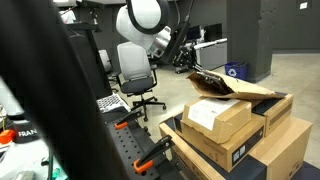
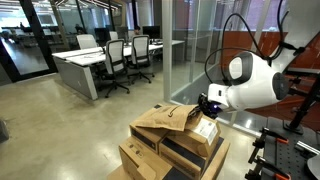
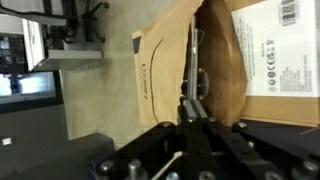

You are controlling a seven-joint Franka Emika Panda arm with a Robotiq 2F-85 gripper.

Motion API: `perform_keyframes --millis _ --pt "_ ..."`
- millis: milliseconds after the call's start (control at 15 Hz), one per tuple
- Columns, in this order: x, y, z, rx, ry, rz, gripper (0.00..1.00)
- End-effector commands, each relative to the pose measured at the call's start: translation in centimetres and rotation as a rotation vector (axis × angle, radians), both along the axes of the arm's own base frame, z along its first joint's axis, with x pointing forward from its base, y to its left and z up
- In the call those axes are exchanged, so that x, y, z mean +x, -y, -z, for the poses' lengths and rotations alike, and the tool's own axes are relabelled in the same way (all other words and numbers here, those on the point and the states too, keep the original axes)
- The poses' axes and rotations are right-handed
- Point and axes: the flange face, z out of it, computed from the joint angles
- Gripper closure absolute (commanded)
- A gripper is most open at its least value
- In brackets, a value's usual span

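Lying on a stack of square brown cardboard boxes, low in the middle of the frame, is a flat, crinkly brown paper envelope. The black metal claw is right at the envelope's right edge. The claw is squeezed shut. A smooth white label sits at the upper right of the wrist view.
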Motion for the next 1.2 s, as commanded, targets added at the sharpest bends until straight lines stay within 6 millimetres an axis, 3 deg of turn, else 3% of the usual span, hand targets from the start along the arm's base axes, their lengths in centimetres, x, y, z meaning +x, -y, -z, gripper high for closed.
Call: perform_keyframes --millis 0,67,333,400,600,667,933,1000,1067,1133 --pt "3.8 -1.8 1.5 0.007 0.023 -0.001 1.00" --pt "3.6 -1.9 1.3 0.011 0.039 0.004 1.00" --pt "6.3 -3.3 3.2 0.011 0.044 -0.002 1.00" --pt "4.3 -2.6 2.5 0.017 0.021 -0.036 1.00" --pt "4.5 -2.0 2.8 0.025 0.017 -0.028 1.00" --pt "2.1 -1.1 2.2 0.026 0.053 0.006 1.00" --pt "-2.9 1.8 1.9 0.037 0.057 0.040 1.00" --pt "-3.4 2.1 1.9 0.034 0.057 0.038 1.00" --pt "-2.0 1.2 2.1 0.025 0.052 0.033 1.00" --pt "-2.0 1.2 1.8 0.019 0.060 0.033 1.00"
